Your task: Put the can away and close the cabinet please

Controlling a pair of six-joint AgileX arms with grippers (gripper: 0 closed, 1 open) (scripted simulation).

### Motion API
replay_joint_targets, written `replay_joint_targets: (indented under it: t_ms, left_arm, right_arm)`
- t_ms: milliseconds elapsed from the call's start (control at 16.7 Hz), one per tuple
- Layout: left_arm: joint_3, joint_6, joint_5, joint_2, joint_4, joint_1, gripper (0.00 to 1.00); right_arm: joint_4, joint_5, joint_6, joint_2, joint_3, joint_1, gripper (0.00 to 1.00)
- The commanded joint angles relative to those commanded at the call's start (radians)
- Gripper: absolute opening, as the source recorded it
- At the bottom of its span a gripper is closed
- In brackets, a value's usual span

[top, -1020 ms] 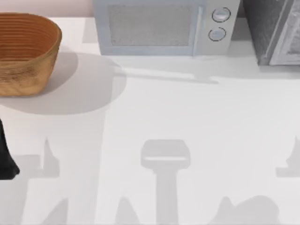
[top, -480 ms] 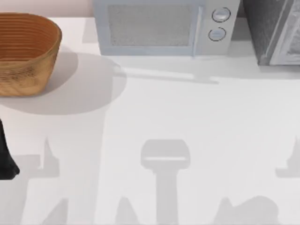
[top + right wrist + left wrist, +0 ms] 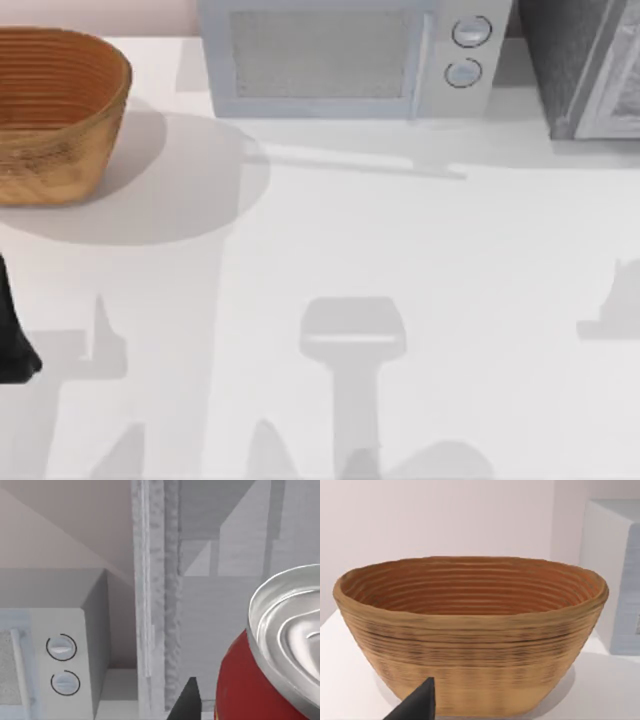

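- The right jaws are clamped on the can; one dark finger shows just beside its red wall, at the lower middle of the right wrist frame.
- The can sits at the lower right of that frame, close to the camera. Its silver top is tilted up toward the frame's right edge.
- Behind the can is the grey inside of the cabinet. A rough vertical edge of the cabinet runs down the middle of the frame, left of the can.
- The microwave shows its two knobs in the lower left of that frame, beside the cabinet.
- In the top view the cabinet is in the upper right corner and the microwave at upper centre; both stand on the white desk.
- The left arm is parked at the left edge of the top view, and I cannot tell the state of the left jaws.
- The basket faces the left wrist camera; in the top view it is at the upper left.
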Motion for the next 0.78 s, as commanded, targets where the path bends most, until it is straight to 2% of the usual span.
replay_joint_targets:
  t_ms: [780]
  left_arm:
    - [0.000,0.000,0.000,0.000,0.000,0.000,1.00]
  right_arm:
    - [-0.228,0.099,0.006,0.678,0.851,0.092,0.00]
